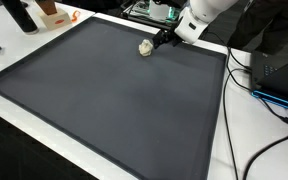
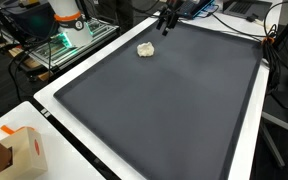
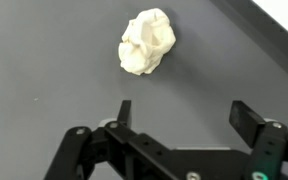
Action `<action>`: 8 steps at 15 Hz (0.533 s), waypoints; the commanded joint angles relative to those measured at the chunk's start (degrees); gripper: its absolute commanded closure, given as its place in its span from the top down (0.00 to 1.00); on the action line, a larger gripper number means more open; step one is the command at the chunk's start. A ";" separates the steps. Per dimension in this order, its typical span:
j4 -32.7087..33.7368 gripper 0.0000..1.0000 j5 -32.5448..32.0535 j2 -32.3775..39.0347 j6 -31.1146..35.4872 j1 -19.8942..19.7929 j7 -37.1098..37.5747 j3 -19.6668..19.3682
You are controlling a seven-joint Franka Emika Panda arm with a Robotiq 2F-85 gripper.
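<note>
End effector point(image 3: 181, 112) wide open and empty, just short of a crumpled wad point(image 3: 147, 41).

The wad, pale and creased like balled paper or tissue, lies on the dark mat point(image 1: 114, 100) near its far edge in both exterior views. The white bench point(image 1: 227, 110) shows around the mat. The wad looks very light and soft. It should crush rather than resist, is unlikely to slip and cannot break, but a nudge from one finger could roll it away. The best hold appears to be across its broad middle, with a finger on each side, low to the mat. In the wrist view the fingers are spread far apart and touch nothing, with the wad ahead of them and clear.
</note>
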 commanded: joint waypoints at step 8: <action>0.61 1.00 -1.15 0.54 0.73 -0.62 -1.40 -0.14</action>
